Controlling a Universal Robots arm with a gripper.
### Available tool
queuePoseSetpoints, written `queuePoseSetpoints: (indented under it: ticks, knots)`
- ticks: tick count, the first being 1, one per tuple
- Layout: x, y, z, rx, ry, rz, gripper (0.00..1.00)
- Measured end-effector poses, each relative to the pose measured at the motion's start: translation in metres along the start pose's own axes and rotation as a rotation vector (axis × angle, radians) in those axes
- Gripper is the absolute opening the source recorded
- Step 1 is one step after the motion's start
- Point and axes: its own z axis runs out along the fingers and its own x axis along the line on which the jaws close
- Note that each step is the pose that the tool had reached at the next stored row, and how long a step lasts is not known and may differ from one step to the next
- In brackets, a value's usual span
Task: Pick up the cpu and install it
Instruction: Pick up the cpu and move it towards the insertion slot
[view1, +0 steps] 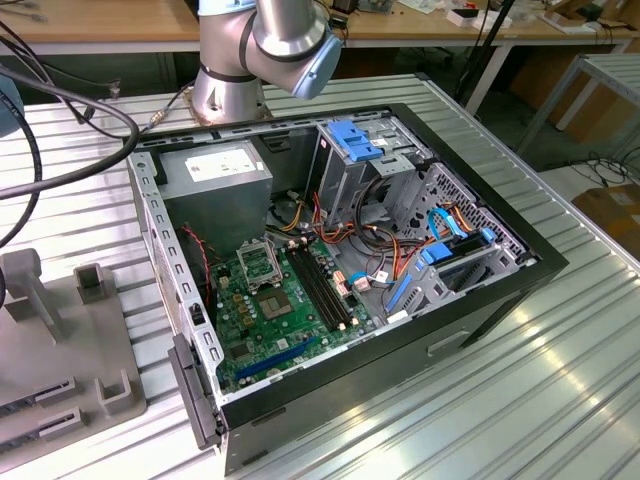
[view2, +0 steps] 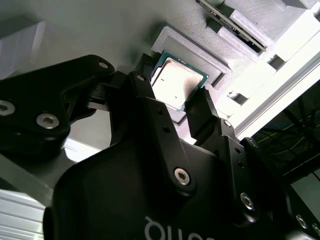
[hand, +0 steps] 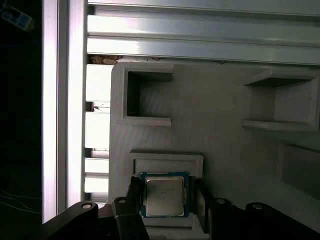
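The gripper (view2: 172, 84) hung low over the cpu (hand: 164, 196). Its fingers (view2: 200, 107) were set narrowly apart, one at each of two opposite edges. In the first wrist view a sliver of gap showed at one side, so I judged the chip flanked rather than clamped, and not yet lifted. The cpu lay flat, metal top up, in a square nest (hand: 166, 161) of the grey fixture (view1: 60, 345). That seat probably kept it level and squared, with its edges free for the fingers.

The fixture sat on the exterior view's left, at about eight o'clock from the case (view1: 400, 375), well apart from the board (view1: 250, 335). The arm (view1: 270, 40) rose at twelve o'clock, behind the case. The case lay on its side with the panel off, likely so that the board faced up for reach from above. A power supply (view1: 215, 165) filled the case at ten o'clock. The socket (view1: 258, 262) stood at about eleven o'clock on the board with its dark centre bare, so no chip appeared installed. The drive cage (view1: 345, 180) stood at one o'clock, and the ribbed table (view1: 540, 400) ran on to the exterior view's right.
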Motion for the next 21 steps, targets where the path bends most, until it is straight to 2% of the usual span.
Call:
queuePoseSetpoints:
  ticks: [6,7,15,19,21]
  knots:
    - [0.0,0.0,0.0,0.0,0.0001,0.0,0.53]
    - [0.0,0.0,0.0,0.0,0.0001,0.0,0.47]
    - [0.0,0.0,0.0001,0.0,0.0,0.0,0.47]
    - [0.0001,-0.0001,-0.0055,0.0,0.0,0.0,0.47]
    - [0.0002,-0.0003,-0.0109,0.0,0.0001,0.0,0.47]
